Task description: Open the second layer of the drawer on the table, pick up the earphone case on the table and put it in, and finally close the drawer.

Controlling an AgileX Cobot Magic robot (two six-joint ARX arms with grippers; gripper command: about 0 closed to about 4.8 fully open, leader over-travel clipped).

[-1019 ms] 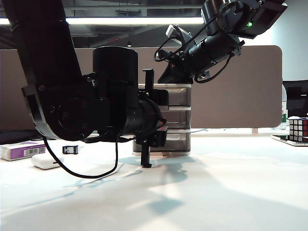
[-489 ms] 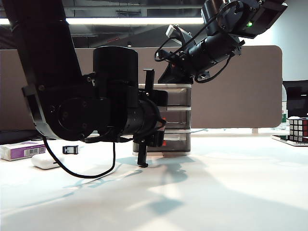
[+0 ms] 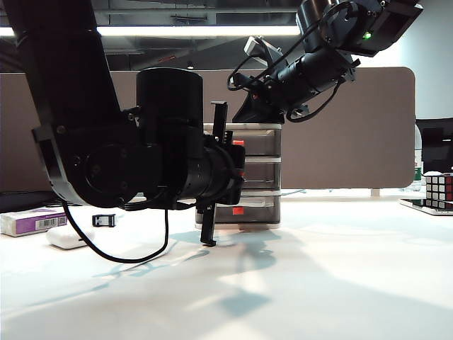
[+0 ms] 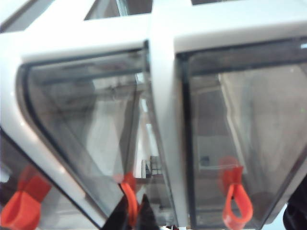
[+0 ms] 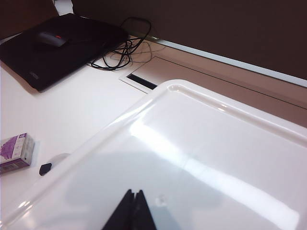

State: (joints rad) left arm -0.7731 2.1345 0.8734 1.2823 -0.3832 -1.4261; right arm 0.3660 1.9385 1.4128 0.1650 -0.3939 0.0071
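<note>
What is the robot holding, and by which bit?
The left pincer pinches the middle drawer's red handle. The right pincer, shut, holds nothing.

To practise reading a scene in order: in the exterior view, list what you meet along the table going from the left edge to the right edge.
White-and-purple box → earphone case → small black clip → left gripper → drawer → Rubik's cube.

Drawer (image 4: 160, 96) frame: glossy white plastic; second layer (image 4: 96, 129): smoky see-through plastic; table (image 3: 318, 283): smooth white.
</note>
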